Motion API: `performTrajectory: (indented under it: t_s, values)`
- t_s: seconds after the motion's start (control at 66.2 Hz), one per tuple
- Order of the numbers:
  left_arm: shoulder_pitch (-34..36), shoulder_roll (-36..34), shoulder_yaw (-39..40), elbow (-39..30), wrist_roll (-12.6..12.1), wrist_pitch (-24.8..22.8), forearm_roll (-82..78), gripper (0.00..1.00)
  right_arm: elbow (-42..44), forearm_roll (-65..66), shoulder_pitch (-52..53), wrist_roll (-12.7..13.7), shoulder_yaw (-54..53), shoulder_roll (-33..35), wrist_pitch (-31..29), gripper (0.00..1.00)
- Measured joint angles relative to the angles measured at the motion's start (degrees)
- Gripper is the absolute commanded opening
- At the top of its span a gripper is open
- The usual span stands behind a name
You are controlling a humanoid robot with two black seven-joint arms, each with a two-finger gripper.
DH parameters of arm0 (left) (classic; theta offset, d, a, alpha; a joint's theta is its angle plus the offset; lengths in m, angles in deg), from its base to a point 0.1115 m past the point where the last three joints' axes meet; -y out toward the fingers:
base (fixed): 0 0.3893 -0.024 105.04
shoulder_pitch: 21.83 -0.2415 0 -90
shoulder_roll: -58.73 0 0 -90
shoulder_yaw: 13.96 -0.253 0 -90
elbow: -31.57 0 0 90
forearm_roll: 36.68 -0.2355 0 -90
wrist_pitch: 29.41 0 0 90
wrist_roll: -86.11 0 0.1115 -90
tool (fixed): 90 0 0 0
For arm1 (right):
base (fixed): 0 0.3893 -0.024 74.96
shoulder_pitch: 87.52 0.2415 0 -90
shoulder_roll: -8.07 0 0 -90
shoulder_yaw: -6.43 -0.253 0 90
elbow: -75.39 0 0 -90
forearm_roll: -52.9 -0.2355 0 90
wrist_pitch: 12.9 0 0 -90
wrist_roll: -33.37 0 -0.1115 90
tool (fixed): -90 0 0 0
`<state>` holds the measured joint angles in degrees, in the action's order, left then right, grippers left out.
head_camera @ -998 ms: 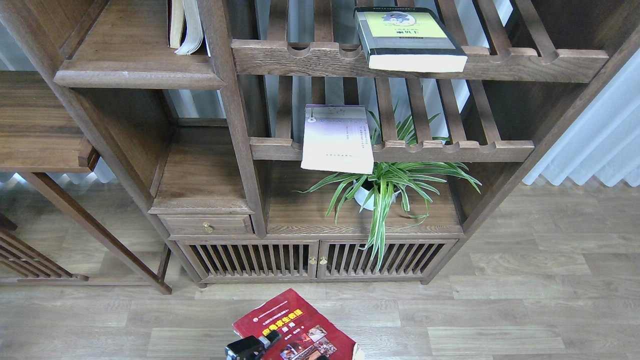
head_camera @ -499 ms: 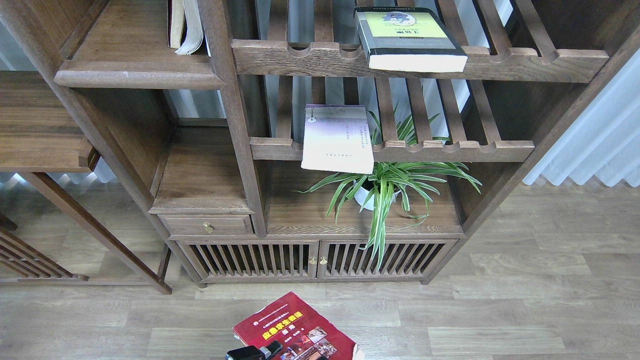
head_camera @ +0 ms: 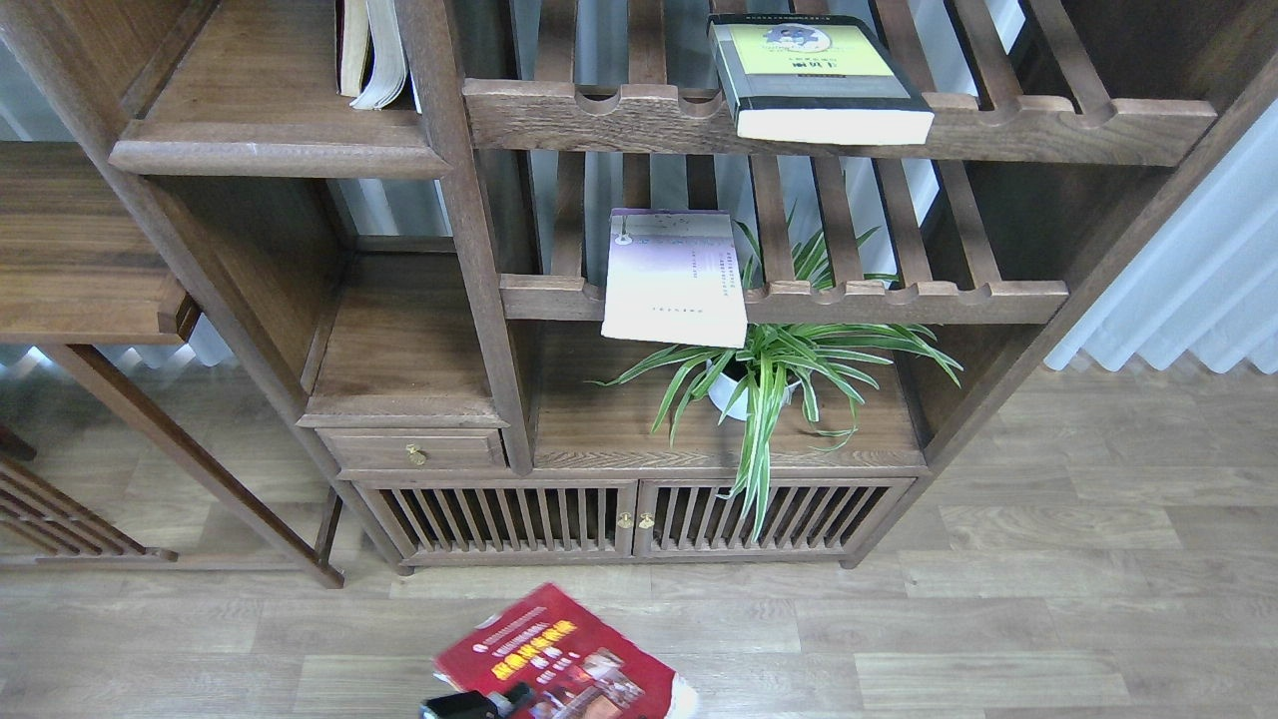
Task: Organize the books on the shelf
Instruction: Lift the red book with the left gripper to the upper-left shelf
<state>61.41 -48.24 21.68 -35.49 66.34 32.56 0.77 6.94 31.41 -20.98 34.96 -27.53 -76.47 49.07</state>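
My left tool [head_camera: 477, 704] at 6 o'clock touched dark red book [head_camera: 559, 654]; grip state unclear; right tool unseen.

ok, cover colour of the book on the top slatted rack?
Lime-yellow panel on a black-grey cover, white page edges facing front. Head view shows it clearly.

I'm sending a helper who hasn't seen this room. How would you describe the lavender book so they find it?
Find the brown bookcase, then its lower slatted rack. The pale lavender-white book lies flat there, overhanging the rail above the potted plant; it is thinner than the black-grey book higher up.
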Motion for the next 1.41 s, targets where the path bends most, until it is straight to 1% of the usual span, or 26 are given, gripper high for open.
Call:
performTrajectory:
  t_s: [0.136,0.151,0.242,0.317,0.438,0.529,0.711,0.786,0.862,0.877,0.892,1.013,1.073,1.179,1.285,1.406]
  values:
    - [-0.5,-5.5,2.8,-3.4,0.0,0.0,0.0,0.03,0.7,1.8,0.9,-0.2,0.0,0.0,0.0,1.00]
    - [-1.0,-8.4,4.1,-5.4,0.0,0.0,-0.1,0.03,1.4,2.2,1.4,-0.4,0.0,-0.5,0.0,1.00]
    - [-2.2,-13.4,6.0,-9.0,0.0,0.0,-0.4,0.03,2.8,2.3,2.2,-0.5,0.3,-0.9,0.0,1.00]
    - [-3.6,-18.8,9.1,-11.4,0.3,0.0,-1.1,0.03,4.0,2.3,2.8,-0.5,0.9,-1.2,0.0,1.00]
    - [-5.5,-24.9,13.3,-12.1,0.7,0.0,-2.9,0.04,5.3,2.3,3.2,-0.7,1.1,-1.5,0.0,1.00]
    - [-6.9,-28.6,18.3,-12.2,0.8,0.0,-3.5,0.04,6.3,2.1,3.5,-0.7,0.8,-1.6,0.0,1.00]
    - [-7.4,-31.9,31.2,-12.3,1.2,0.0,-3.7,0.04,7.9,2.1,4.3,-0.7,0.7,-2.0,0.0,1.00]
    - [-7.2,-33.9,36.1,-12.3,1.9,0.0,-3.7,0.04,8.6,2.1,4.4,-0.7,0.7,-2.3,0.0,1.00]
    - [-6.7,-36.9,40.2,-12.3,3.5,0.0,-3.7,0.05,9.4,2.0,4.8,-0.7,0.7,-2.4,0.0,1.00]
    - [-6.4,-37.6,40.8,-12.3,4.0,0.0,-3.7,0.05,9.6,2.0,4.9,-0.7,0.6,-2.4,0.0,1.00]
    - [-4.4,-39.7,42.2,-12.3,6.3,0.0,-3.7,0.04,10.2,1.9,5.3,-0.7,0.6,-2.5,0.0,1.00]
    - [1.9,-42.9,42.8,-12.3,10.5,0.0,-3.7,0.04,10.8,1.9,6.1,-0.7,0.7,-3.2,0.0,1.00]
    - [5.2,-44.5,42.1,-12.3,11.7,0.0,-3.7,0.04,10.9,1.9,6.3,-0.7,0.7,-3.5,0.0,1.00]
    - [10.0,-46.7,39.1,-12.3,12.3,0.0,-3.5,0.04,11.0,1.9,6.4,-0.7,0.7,-3.7,0.0,1.00]
    - [14.6,-47.9,34.9,-12.2,12.4,0.0,-3.5,0.04,11.1,2.0,6.4,-0.7,0.7,-3.7,0.0,1.00]
    - [21.4,-50.2,30.5,-12.2,12.4,0.0,-3.4,0.05,11.1,2.0,6.8,-0.7,0.7,-3.6,0.0,1.00]
